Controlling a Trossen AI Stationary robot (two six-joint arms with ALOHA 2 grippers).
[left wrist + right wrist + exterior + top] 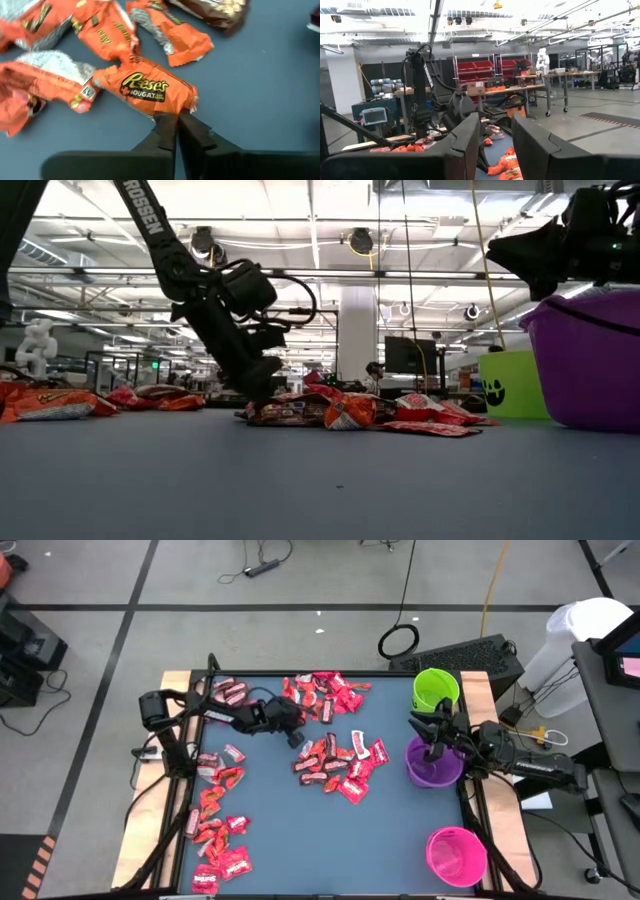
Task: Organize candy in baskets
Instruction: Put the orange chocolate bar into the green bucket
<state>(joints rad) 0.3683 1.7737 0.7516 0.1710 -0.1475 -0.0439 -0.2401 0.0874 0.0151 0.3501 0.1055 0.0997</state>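
Left gripper (177, 131) pinches the edge of an orange candy (145, 88).

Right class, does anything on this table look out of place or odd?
All the candy lies scattered on the table, none visibly in the green basket, purple basket or pink basket.
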